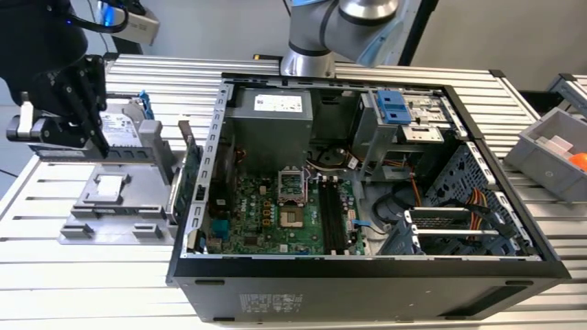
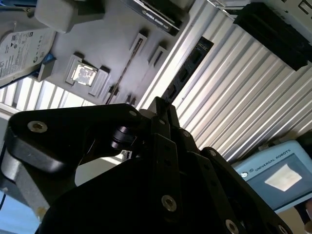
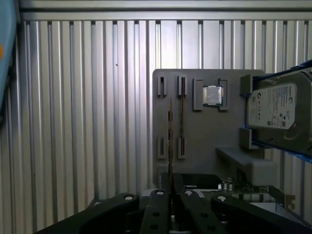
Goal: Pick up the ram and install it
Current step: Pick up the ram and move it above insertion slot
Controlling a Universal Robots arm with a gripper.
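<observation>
The ram (image 2: 187,70), a dark narrow stick with a row of chips along its face, juts out from the tips of the gripper (image 2: 160,108), whose fingers (image 2: 168,119) are pressed together on it near its middle. In the first wrist view the ram (image 3: 169,136) appears edge-on as a thin line rising from the gripper (image 3: 170,187) and crossing the gray tray (image 3: 195,161) between two rows of slots; whether it touches the tray cannot be told. The tray also carries a small square chip (image 3: 212,95) in a pocket and, beside it, a hard drive (image 3: 278,109) in a blue frame. The tray lies on a ribbed metal table (image 3: 87,122). In the exterior view the tray (image 1: 110,213) sits at the exterior view's left, just beside the open computer case (image 1: 367,269), with a green card (image 1: 188,180) standing between them. The motherboard (image 1: 275,220) lies exposed inside the case, well apart from the ram.
</observation>
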